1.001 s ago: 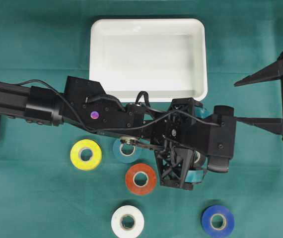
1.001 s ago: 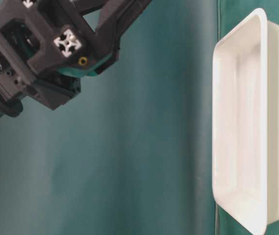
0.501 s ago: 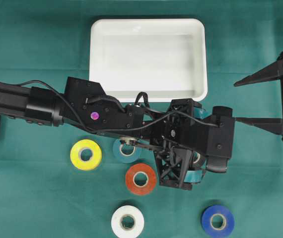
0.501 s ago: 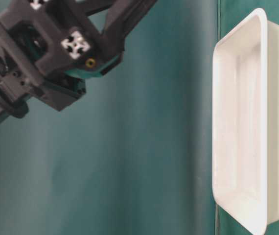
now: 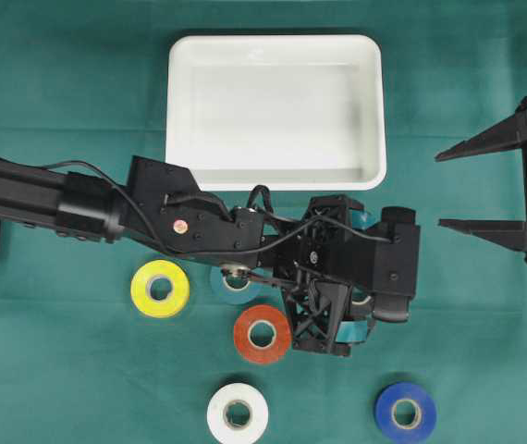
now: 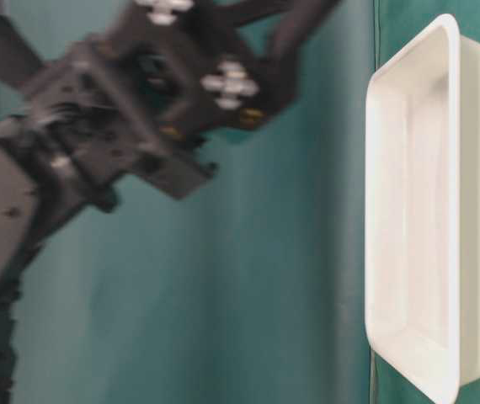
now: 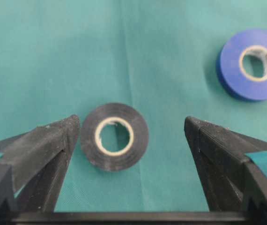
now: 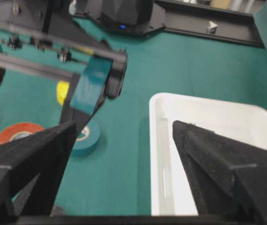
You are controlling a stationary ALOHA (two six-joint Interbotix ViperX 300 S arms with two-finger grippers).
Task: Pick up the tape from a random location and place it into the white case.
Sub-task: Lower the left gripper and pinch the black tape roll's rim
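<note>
We observe the counter (image 5: 79, 388) covered in green cloth. At far left lies a yellow tape roll (image 5: 160, 289). Next to its right sits a teal roll (image 5: 236, 283), partly under the left arm. Below that lie an orange roll (image 5: 262, 334) and a white roll (image 5: 238, 413), all flat and apart from one another. Above them, at the far edge of the counter, stands the white case (image 5: 275, 176), with nothing visible inside it.

Near the middle, the left claw (image 7: 131, 136) is spread wide over a black tape roll (image 7: 114, 136). In the left wrist view the roll lies flat on the cloth between the two fingers (image 7: 44, 145), nearer the left-hand one; we cannot tell whether that finger touches it. The roll sits below the case's lower right corner, outside it.

Further right lies a blue roll (image 5: 405, 411), well apart from the black one.

At far right the right claw (image 5: 471, 185) is likewise spread, pinching nothing, clear of all rolls.
</note>
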